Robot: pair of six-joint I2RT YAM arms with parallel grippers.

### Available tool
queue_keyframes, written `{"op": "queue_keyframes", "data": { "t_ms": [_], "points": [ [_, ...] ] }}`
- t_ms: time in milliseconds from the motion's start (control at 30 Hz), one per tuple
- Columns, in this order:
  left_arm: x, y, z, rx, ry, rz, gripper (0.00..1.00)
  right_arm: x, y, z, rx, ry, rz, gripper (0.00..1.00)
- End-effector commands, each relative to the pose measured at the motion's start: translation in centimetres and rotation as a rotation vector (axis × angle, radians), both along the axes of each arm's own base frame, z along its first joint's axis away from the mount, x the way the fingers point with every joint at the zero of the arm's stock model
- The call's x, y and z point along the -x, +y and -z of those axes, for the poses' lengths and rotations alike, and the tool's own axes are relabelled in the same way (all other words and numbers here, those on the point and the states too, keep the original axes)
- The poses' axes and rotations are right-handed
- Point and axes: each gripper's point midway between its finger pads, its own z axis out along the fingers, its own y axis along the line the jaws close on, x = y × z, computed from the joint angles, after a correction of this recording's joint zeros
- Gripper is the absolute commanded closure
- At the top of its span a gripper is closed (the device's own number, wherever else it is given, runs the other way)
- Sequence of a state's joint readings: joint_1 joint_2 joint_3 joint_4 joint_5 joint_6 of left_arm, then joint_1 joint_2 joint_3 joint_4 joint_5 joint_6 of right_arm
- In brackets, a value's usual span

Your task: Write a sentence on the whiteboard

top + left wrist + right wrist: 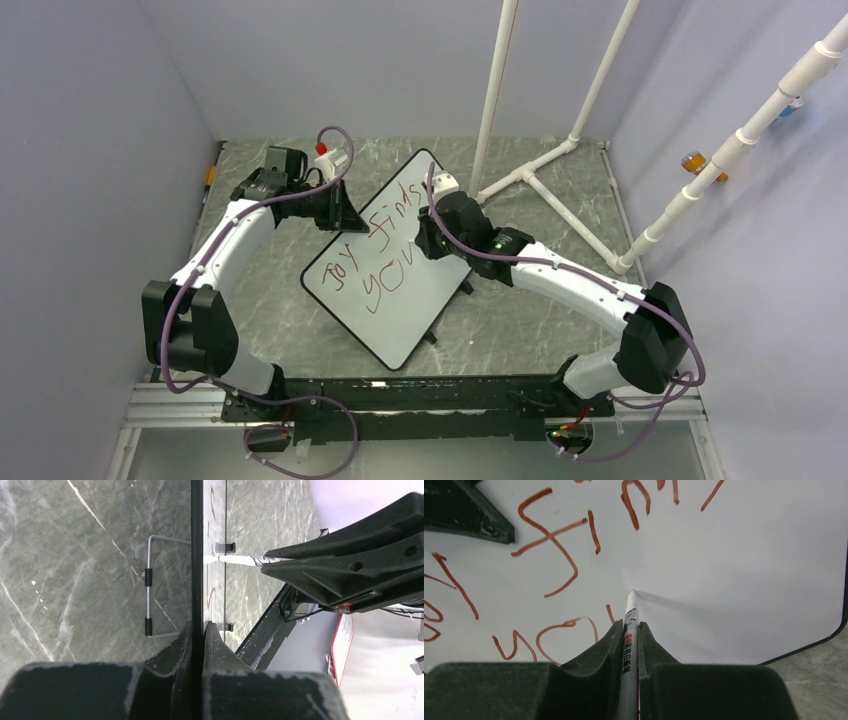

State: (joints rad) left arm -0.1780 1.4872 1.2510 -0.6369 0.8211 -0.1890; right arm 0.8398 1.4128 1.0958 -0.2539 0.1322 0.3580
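The whiteboard (400,320) lies slanted in the middle of the marble table. The sentence (385,255) in reddish-brown letters reads "Joy finds you". My left gripper (345,212) is shut on the board's upper left edge. In the left wrist view the board shows edge-on as a dark rim (197,555), pinched in my left gripper (200,626). My right gripper (430,242) is over the board's upper right part, shut on a grey-white marker (629,630). Its tip (631,593) touches bare board (734,580) right of the letters (549,540). The marker tip also shows in the left wrist view (220,559).
A white pipe frame (540,170) stands at the back right, with a slanted pipe (720,165) along the right wall. Grey walls close in both sides and the back. The board's wire stand (148,595) juts out behind it.
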Motion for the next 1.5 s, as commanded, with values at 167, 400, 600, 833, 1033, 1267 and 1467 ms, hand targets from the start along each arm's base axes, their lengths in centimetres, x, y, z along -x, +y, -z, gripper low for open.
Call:
{"op": "queue_keyframes", "data": {
  "t_ms": [167, 400, 600, 833, 1033, 1267, 1467],
  "points": [
    [-2.3, 0.7, -1.7, -0.055, -0.185, -0.015, 1.0, -0.8, 1.0, -1.8, -0.036, -0.04, -0.026, 1.0],
    [-2.3, 0.6, -1.9, -0.051, -0.188, -0.015, 1.0, 1.7, -0.6, 1.0, -0.04, 0.031, -0.034, 1.0],
    [-2.2, 0.6, -1.9, -0.048, -0.189, -0.014, 1.0, 2.5, -2.3, 2.2, -0.01, 0.046, -0.002, 1.0],
    [-2.2, 0.6, -2.2, -0.048, -0.196, -0.013, 1.0, 3.1, -2.1, -1.3, -0.055, -0.003, -0.029, 1.0],
    [-2.2, 0.6, -2.4, -0.043, -0.198, -0.016, 1.0, 7.2, 0.3, -1.2, -0.069, -0.039, -0.189, 1.0],
    [-2.2, 0.6, -2.4, -0.041, -0.199, -0.017, 1.0, 10.9, 2.0, 1.1, -0.026, -0.087, -0.295, 1.0],
    [-2.3, 0.6, -2.3, -0.042, -0.196, -0.019, 1.0, 10.8, 1.6, 4.3, 0.028, -0.072, -0.266, 1.0]
  ]
}}
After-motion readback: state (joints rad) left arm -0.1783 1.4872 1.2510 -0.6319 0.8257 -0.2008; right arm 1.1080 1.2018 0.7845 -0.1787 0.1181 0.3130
